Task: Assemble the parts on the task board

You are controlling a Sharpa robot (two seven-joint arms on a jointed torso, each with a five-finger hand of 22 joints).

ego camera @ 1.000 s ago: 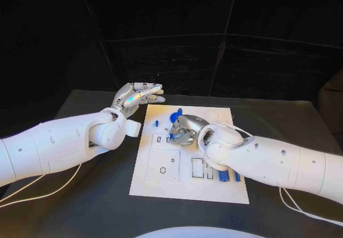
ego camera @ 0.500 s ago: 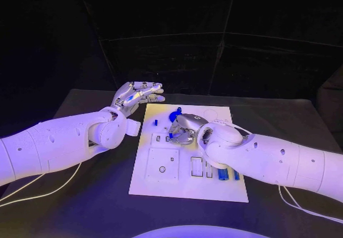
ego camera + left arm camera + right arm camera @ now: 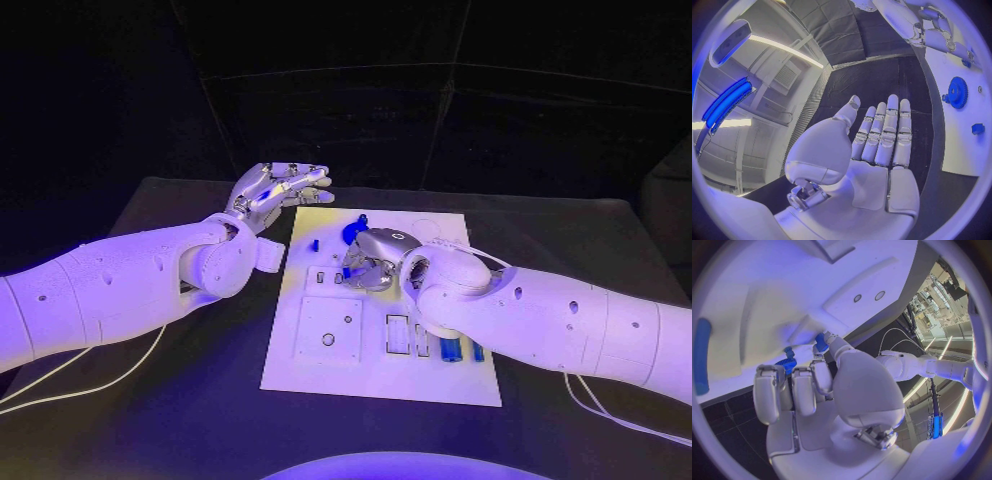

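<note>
Fingers straight and side by side, the left hand hangs flat and holding nothing just off the far left corner of the white board, over the black table.

On the board itself, a blue toothed wheel sits near the far edge, with a smaller blue piece a little apart from it. Closer to the robot the board shows a square recess and several narrow slots. Some of these look unfilled, so my guess is the job is only partly done.

Further right, the right hand is down on the middle of the board, fingers curled in. From the camera at its wrist I can see a small smooth blue part tucked at the fingertips, and it seems to be pinched there and pressed toward the board, probably being seated. I can't see whether it is already in its hole.

Near the right edge, two short blue pegs lie side by side, partly behind the right arm; they look like they're waiting their turn.
</note>
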